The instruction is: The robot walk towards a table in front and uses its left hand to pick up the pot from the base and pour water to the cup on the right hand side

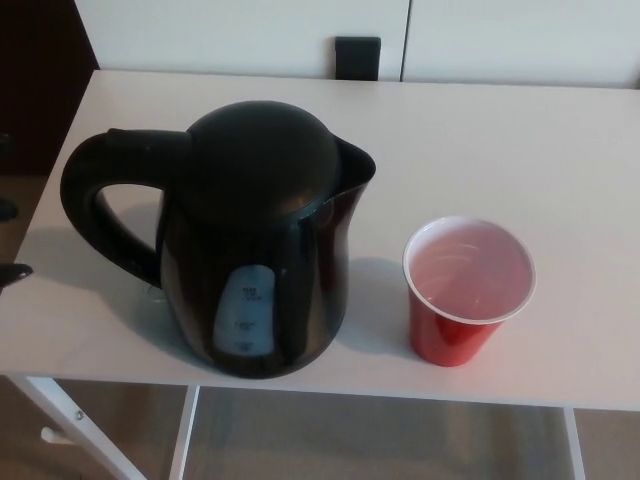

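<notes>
Black fingertips of the left robot hand (12,272) show at the bench (560,140) edge; its opening is unclear. The pot (250,240) stands upright beside 1 red cup (467,290), white inside.
</notes>
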